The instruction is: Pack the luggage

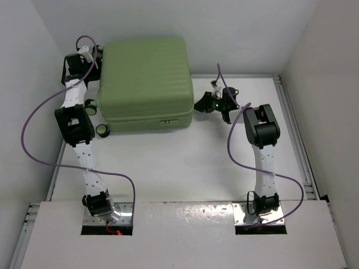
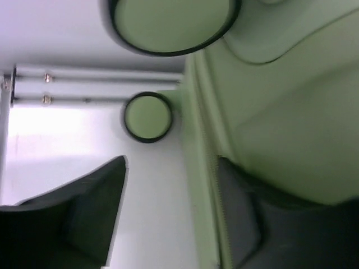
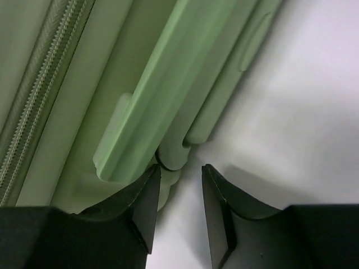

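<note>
The luggage [image 1: 146, 78] is a light-green ribbed suitcase lying flat and closed at the back of the table. My left gripper [image 1: 90, 56] is at its back-left corner. In the left wrist view it [image 2: 171, 162] stands open; one finger [image 2: 84, 213] is over the table, the other [image 2: 247, 224] lies against the shell [image 2: 291, 112], and the zipper rim [image 2: 205, 196] runs between them. My right gripper [image 1: 201, 105] is at the suitcase's right side. It [image 3: 180, 168] is open over bare table, its left finger [image 3: 140, 213] touching the end of the green side handle [image 3: 162, 101].
Two black-rimmed green wheels [image 2: 147, 116] [image 2: 174, 22] stick out on the suitcase's left side, close to my left gripper. White walls close in at left, back and right. A metal rail [image 2: 95, 84] runs along the table's edge. Purple cables [image 1: 33, 129] loop off both arms.
</note>
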Robot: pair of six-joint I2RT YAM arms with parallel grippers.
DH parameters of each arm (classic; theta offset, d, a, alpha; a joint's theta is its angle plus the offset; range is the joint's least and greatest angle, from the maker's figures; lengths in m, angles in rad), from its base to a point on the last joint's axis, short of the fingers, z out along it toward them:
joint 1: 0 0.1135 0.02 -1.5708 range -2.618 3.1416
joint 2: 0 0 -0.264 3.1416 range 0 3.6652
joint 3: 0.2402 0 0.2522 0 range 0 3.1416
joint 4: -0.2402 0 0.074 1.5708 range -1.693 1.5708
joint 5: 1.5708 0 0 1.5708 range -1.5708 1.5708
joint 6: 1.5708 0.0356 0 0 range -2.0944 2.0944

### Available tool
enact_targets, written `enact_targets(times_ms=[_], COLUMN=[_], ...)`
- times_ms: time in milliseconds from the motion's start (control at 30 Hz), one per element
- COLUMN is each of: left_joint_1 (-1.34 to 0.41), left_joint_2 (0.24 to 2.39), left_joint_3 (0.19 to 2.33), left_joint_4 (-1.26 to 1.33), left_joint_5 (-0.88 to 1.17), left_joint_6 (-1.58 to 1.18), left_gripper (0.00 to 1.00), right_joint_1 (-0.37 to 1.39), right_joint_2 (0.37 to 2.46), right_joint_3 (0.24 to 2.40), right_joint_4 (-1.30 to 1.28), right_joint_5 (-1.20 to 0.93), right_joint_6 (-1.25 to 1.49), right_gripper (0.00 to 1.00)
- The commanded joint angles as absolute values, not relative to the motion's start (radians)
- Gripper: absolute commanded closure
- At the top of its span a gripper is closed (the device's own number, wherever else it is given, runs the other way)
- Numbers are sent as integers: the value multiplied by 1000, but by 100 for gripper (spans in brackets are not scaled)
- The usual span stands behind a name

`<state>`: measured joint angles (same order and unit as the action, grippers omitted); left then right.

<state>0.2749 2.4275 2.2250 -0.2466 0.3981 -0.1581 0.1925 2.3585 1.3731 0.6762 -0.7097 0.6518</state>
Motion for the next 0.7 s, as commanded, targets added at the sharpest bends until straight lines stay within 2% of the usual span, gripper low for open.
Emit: enact_targets(times_ms=[0, 67, 167, 300, 367, 467, 533, 667], left_joint_1=[12, -27, -70, -132, -156, -166, -114, 9], left_joint_2=[2430, 2430, 2430, 2369, 2333, 2309, 2286, 2203], left_joint_3=[2276, 2257, 2205, 2105, 2077, 2086, 2109, 2132], left_joint_4=[-244, -244, -244, -285, -333, -308, -238, -54], left_joint_5=[779, 819, 938, 989, 945, 758, 611, 485], left_joint_6=[-127, -104, -92, 6, 72, 31, -50, -218], left_gripper=[24, 16, 14, 11, 9, 2, 0, 0], right_joint_1=[362, 391, 443, 520, 567, 597, 623, 655], right_joint_2=[2163, 2114, 2044, 2010, 1996, 1973, 1959, 1925], right_joint_3=[1295, 1209, 1140, 1106, 1097, 1082, 1075, 1062], right_joint_4=[902, 933, 957, 992, 1002, 999, 996, 970], right_joint_5=[-1057, -1090, -1118, -1132, -1121, -1082, -1048, -1000], right_joint_6=[660, 643, 608, 597, 583, 575, 562, 531], right_gripper=[62, 62, 62, 62, 62, 62, 62, 60])
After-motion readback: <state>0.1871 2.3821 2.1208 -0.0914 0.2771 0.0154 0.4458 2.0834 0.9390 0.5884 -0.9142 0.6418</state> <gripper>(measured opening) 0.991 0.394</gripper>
